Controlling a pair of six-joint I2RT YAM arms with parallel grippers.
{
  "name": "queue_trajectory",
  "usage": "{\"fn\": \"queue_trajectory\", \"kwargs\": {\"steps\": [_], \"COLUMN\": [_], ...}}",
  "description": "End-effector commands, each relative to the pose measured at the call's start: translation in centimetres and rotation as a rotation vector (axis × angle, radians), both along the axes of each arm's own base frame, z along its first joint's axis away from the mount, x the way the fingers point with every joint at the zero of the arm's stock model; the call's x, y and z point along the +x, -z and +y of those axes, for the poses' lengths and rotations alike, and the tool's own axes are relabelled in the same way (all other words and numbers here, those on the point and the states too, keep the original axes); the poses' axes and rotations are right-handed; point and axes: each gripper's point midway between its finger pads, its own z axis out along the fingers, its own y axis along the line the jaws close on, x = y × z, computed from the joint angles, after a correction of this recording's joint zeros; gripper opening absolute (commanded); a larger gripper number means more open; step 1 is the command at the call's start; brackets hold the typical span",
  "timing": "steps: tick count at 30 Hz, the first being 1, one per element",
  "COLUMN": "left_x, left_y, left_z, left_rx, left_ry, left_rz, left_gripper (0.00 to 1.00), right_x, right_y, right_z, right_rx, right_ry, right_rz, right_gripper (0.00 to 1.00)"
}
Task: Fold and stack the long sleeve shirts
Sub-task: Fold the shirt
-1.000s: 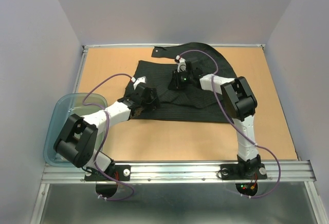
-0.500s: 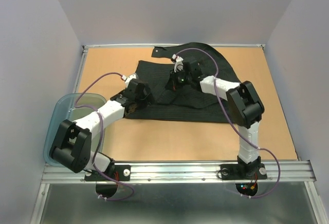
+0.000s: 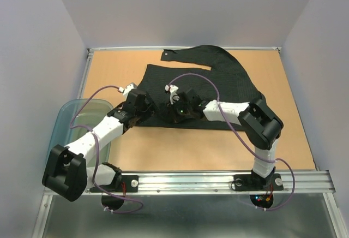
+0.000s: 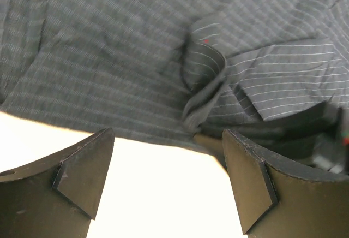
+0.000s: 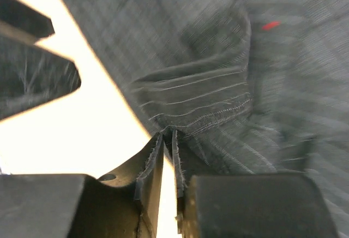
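The black pinstriped long sleeve shirt lies spread on the wooden table, with one sleeve reaching along the back edge. My right gripper is at the shirt's near edge. In the right wrist view it is shut on a stitched fold of the shirt, pulled towards the front left. My left gripper is open and empty at the shirt's front-left corner. In the left wrist view it hovers over bare table just short of the shirt's edge.
A translucent blue-grey tub hangs off the table's left side beside the left arm. Grey walls enclose the table on three sides. A metal rail runs along the near edge. The two grippers are close together.
My right gripper has moved from the shirt's middle to its near-left edge, dragging a fold of fabric with it. My left gripper has moved only slightly.
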Motion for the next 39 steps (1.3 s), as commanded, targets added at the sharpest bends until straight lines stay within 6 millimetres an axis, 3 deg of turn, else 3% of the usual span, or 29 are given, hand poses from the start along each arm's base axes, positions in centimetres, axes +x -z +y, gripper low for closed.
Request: {"fn": "queue_trajectory", "kwargs": {"steps": [1,4,7,8,9,15,17,22,26,31,32,35,39], "left_x": [-0.5,-0.6,-0.6,-0.5,-0.5,-0.2,-0.1,-0.5,-0.2,0.1,0.1,0.2,0.1], "left_y": [-0.9,-0.8,-0.3,-0.1,0.5,2.6,3.3,5.0,5.2,5.5,5.5,5.8,6.5], "left_z": [0.6,0.6,0.0,-0.2,-0.5,-1.7,-1.8,-2.2,-2.4,-2.8,-2.9,-2.9,-2.7], "left_rx": [-0.050,-0.056,-0.066,-0.065,-0.062,-0.041,-0.033,-0.035,-0.038,-0.035,-0.035,-0.027,-0.011], "left_ry": [-0.054,-0.055,-0.023,-0.011,0.003,0.085,0.091,0.117,0.120,0.139,0.142,0.145,0.138], "left_rz": [-0.026,-0.027,-0.021,-0.016,-0.001,0.051,0.058,0.104,0.092,0.100,0.102,0.109,0.123], "left_gripper": [0.92,0.92,0.92,0.92,0.92,0.91,0.89,0.84,0.78,0.67,0.66,0.64,0.64], "right_x": [-1.8,-2.9,-3.1,-3.1,-2.6,-1.1,-0.8,0.4,1.1,1.8,2.0,2.2,2.2], "right_y": [-1.6,-2.2,-4.8,-4.3,-5.7,-7.7,-7.6,-6.5,-6.9,-7.0,-6.6,-6.9,-6.7], "right_z": [0.6,0.2,-0.8,-1.2,-1.8,-6.8,-8.2,-13.2,-16.7,-20.6,-21.8,-23.4,-24.4], "right_rx": [0.024,0.025,0.042,0.022,0.029,-0.057,-0.079,-0.119,-0.085,-0.067,-0.065,-0.031,-0.020], "right_ry": [-0.008,-0.013,0.010,0.022,0.057,0.274,0.325,0.496,0.614,0.756,0.798,0.851,0.883], "right_rz": [-0.028,-0.026,-0.076,-0.074,-0.113,-0.215,-0.222,-0.195,-0.170,-0.162,-0.150,-0.133,-0.119], "right_gripper": [0.18,0.19,0.25,0.28,0.35,0.57,0.62,0.65,0.66,0.74,0.80,0.87,0.87]}}
